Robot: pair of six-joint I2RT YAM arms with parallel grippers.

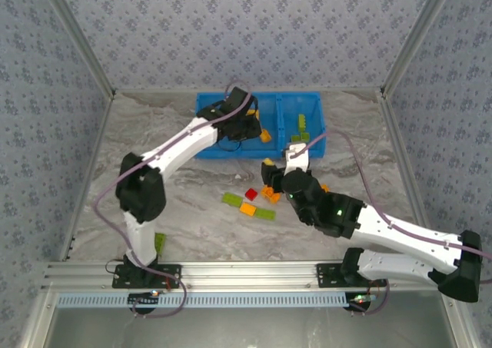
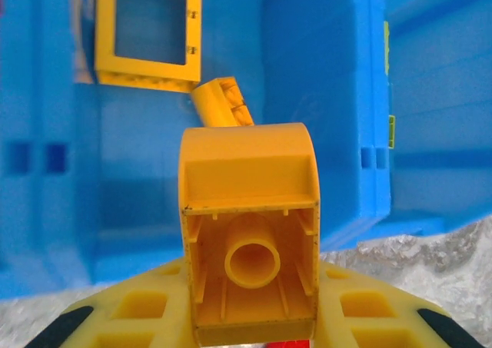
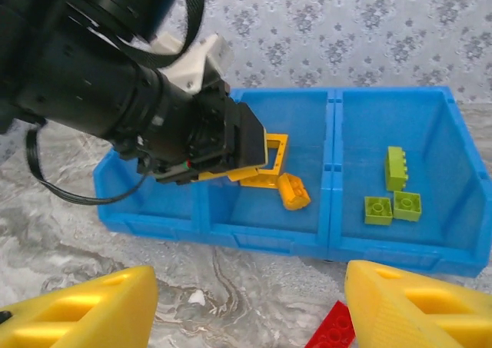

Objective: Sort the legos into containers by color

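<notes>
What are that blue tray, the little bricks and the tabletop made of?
The blue tray looks like moulded plastic: smooth, slightly glossy walls. The orange brick and green bricks look like hard glossy plastic, with moulded studs and a hollow underside. The tabletop has grey marble veining, perhaps stone, perhaps a printed sheet.

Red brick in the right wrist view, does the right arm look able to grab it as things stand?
Probably yes. The red brick lies on bare table between the right gripper's open fingers, with nothing over it. The left gripper, holding an orange-yellow brick, is away over the blue tray.
</notes>
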